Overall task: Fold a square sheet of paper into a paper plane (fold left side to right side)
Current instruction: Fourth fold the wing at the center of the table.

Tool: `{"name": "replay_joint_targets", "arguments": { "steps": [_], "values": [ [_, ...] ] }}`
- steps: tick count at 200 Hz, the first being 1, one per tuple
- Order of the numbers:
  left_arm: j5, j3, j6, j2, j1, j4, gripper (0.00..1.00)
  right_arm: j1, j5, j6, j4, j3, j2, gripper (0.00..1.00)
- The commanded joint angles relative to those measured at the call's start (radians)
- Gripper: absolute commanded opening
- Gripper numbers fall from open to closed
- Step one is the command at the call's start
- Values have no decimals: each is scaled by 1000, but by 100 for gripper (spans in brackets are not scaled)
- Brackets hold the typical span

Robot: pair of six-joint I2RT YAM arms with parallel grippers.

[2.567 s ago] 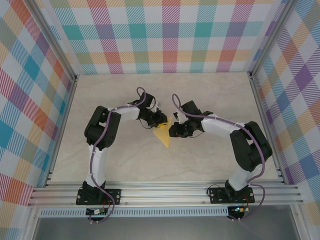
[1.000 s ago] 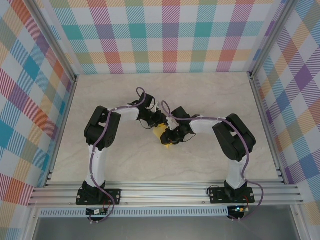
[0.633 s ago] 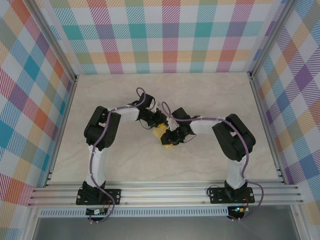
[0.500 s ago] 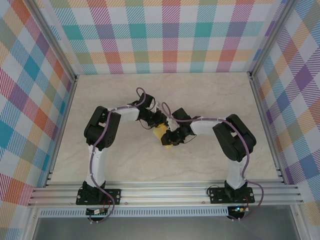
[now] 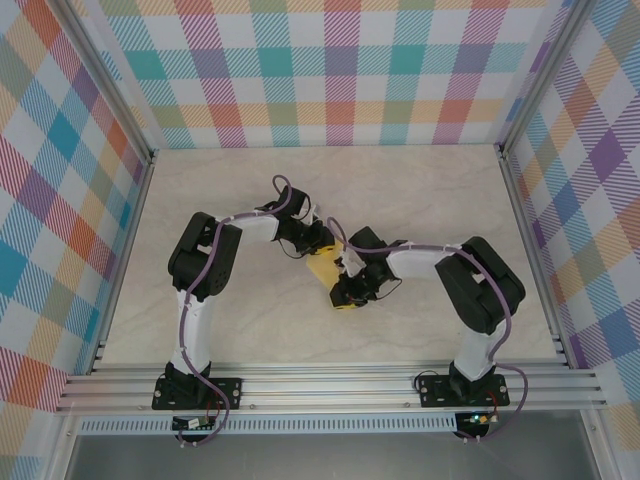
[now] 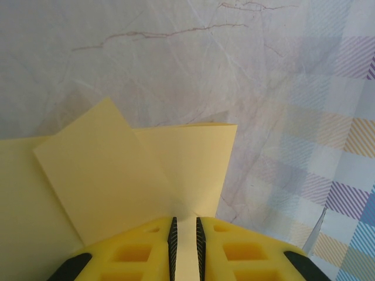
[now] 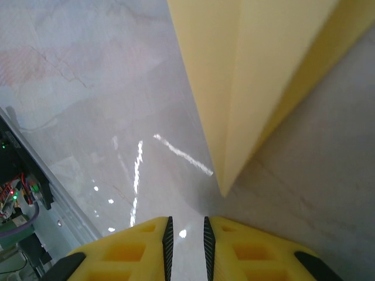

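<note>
Two claws meet at the middle of the surface. Our left claw is pinched almost fully together on the yellow paper. A thin strip of the paper runs up between its yellow fingers. Beyond them we see two flaps overlapping, one tilted with a corner pointing away.

Our right claw is drawn in to a narrow slit with nothing in its grip, and bare surface shows through the gap. The paper's sharp tip sits just ahead of its fingertips, and a long crease runs away from that tip.

From above, we see the paper lying between the two claws on the pale marbled surface. The left claw is at the paper's far end and the right claw at its near tip. Plaid walls stand on three sides of the surface.
</note>
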Motion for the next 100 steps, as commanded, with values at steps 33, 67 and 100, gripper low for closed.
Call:
{"name": "replay_joint_targets", "arguments": {
  "steps": [33, 67, 100],
  "values": [
    [-73, -33, -5, 47, 7, -48, 18, -47, 37, 54, 129, 35, -78, 19],
    [-74, -35, -6, 45, 7, -47, 18, -46, 93, 87, 261, 56, 10, 12],
    [-73, -35, -5, 45, 7, -48, 18, -45, 131, 77, 264, 106, 77, 11]
  ]
}}
